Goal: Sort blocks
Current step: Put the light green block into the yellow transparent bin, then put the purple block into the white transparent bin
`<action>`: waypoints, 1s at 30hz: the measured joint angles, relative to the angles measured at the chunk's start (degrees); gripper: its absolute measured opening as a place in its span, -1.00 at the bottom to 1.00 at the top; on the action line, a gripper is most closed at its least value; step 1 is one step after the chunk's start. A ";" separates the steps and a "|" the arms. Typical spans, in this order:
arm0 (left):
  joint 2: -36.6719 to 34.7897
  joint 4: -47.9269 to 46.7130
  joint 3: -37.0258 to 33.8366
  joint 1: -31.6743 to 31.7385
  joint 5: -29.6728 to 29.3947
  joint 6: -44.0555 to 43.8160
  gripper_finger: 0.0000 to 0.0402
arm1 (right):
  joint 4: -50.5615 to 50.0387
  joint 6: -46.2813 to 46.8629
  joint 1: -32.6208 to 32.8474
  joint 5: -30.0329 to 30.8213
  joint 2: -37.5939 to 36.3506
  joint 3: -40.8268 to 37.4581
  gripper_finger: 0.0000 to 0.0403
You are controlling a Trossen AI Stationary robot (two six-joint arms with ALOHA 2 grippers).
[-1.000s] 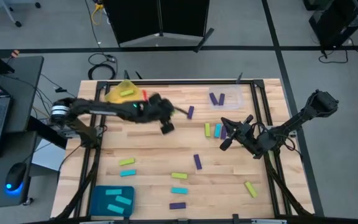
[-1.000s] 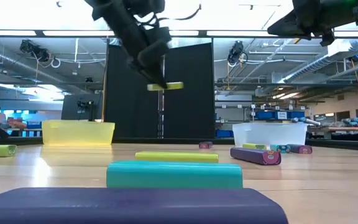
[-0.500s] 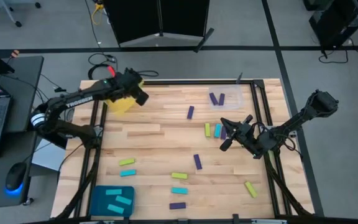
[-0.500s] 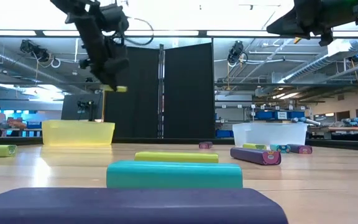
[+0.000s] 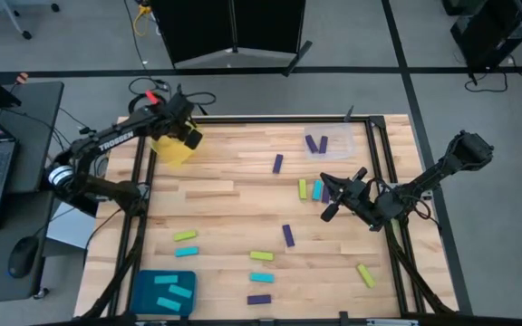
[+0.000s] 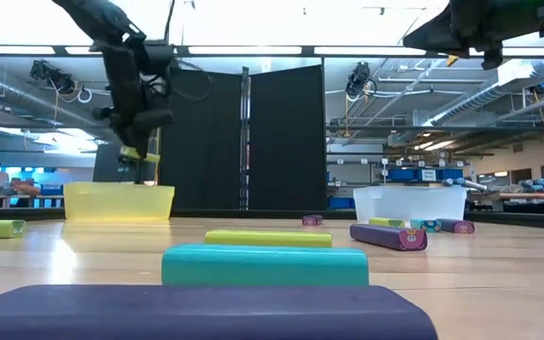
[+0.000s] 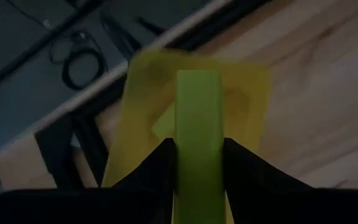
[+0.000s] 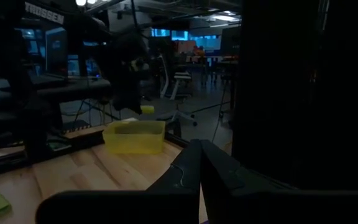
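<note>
Clamped on a yellow-green block (image 7: 199, 134), the left gripper (image 5: 188, 138) hangs over the yellow tray (image 5: 169, 150) at upper left of the overhead frame, seemingly placed to drop it among like colours. Right gripper (image 5: 327, 210), fingers together and empty, waits at mid-right, with other blocks (image 5: 287, 235) scattered across the table (image 5: 225, 213) beyond.

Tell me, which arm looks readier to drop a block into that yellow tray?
The left one. Its left gripper already holds a yellow-green block directly above the yellow tray. The right gripper hangs shut and empty across the table.
</note>
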 joint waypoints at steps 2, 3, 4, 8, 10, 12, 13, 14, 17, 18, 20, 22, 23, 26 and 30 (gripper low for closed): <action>0.00 0.32 -1.75 0.82 -0.03 0.02 -0.46 | -0.02 0.04 0.00 -0.04 -0.02 0.00 -0.93; 0.00 1.02 -2.58 1.01 -0.45 0.02 -0.46 | 0.00 0.06 0.00 -0.04 0.00 0.00 -0.93; 0.00 1.88 -3.37 1.05 -1.00 0.02 -0.41 | 0.00 0.06 0.00 -0.04 0.00 0.00 -0.93; -0.01 3.07 -5.06 0.91 -1.34 0.02 0.10 | 0.33 0.08 0.00 -0.09 0.00 0.00 -0.93; -0.06 4.01 -5.09 0.53 -0.44 0.03 0.36 | 0.38 0.36 0.00 -0.09 -0.01 0.00 -0.93; -0.19 5.19 -5.09 0.46 0.15 0.44 0.56 | 0.40 1.09 0.00 -0.11 0.00 0.00 -0.93; -0.42 5.64 -5.09 0.44 0.18 0.50 0.64 | 0.41 1.38 0.00 -0.10 0.00 0.00 -0.93; -0.62 6.01 -4.99 0.44 0.17 0.52 0.70 | 0.41 1.64 0.00 -0.11 0.00 0.00 -0.93; -1.33 7.60 -4.59 -0.07 2.29 1.51 0.79 | 0.26 2.80 0.16 -0.57 -0.01 0.00 -0.93; -1.99 8.57 -4.60 -0.70 4.13 1.63 0.79 | -0.25 3.54 0.34 -1.13 -0.02 0.00 -0.93; -3.31 12.14 -4.56 -2.52 8.56 1.72 0.79 | -1.71 5.74 0.44 -1.71 0.00 0.00 -0.93; -5.03 14.98 -4.56 -4.79 11.82 1.71 0.77 | -3.72 9.42 0.39 -2.20 0.12 0.01 -0.93; -6.03 17.06 -4.56 -6.16 12.76 1.74 0.75 | -4.96 11.43 0.16 -3.25 0.36 0.03 -0.93; -8.61 22.56 -4.48 -10.51 15.29 1.88 0.69 | -10.56 18.28 -1.46 -10.44 2.00 1.49 -0.93; -11.26 29.39 -4.45 -15.64 18.35 2.22 0.61 | -14.32 22.60 -5.61 -27.50 7.75 5.77 -0.93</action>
